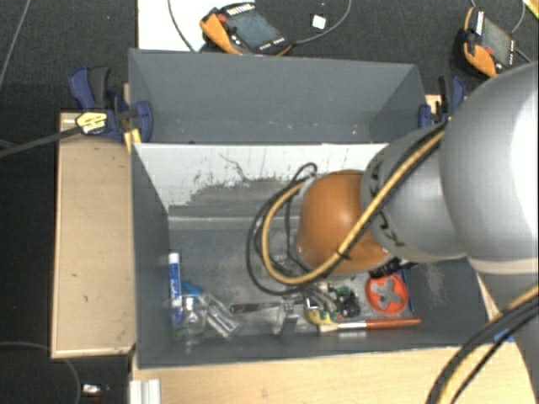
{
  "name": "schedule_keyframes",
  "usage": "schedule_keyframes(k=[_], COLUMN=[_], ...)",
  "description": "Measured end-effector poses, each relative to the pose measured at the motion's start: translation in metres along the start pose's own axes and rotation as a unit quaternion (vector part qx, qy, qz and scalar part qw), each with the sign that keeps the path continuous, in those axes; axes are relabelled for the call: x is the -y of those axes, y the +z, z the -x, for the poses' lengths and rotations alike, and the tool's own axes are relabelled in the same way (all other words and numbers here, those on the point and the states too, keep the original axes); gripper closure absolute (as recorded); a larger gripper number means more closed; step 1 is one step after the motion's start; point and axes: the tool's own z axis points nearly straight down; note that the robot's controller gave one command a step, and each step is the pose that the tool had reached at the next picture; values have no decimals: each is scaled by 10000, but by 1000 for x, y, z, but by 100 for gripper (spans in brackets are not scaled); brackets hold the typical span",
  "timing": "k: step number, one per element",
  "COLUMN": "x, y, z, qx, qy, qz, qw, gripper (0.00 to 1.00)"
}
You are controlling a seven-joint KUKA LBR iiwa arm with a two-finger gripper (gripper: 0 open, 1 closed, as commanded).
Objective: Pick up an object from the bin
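Observation:
My gripper [290, 300] is low in the bin's front middle, under the arm's orange cover. It hangs over a tangle of small things by the front wall. Just left of it lies a thin dark metal tool [253, 308]. Right of it are a yellow piece [317, 316] and a green and black part [341, 298]. A red stick [379, 323] lies along the front wall. Beside the arm lies a round orange-red disc [387, 294].
A blue and white tube [174, 286] lies upright along the left wall, with a clear plastic piece [200, 318] in the front left corner. The arm and its looping cables cover the bin's right half. The scuffed rear floor is bare.

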Motion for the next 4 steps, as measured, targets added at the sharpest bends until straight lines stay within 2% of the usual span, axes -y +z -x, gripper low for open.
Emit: schedule_keyframes(k=[1,2,3,4], x=[-20,-28,3,2], y=[-41,-30,0,0], z=[3,-1,-9,-8], qx=[89,11,87,34], qy=[485,286,1654,652], qz=[-5,-2,5,6], qw=[9988,9996,9862,9979], gripper=[0,0,0,100])
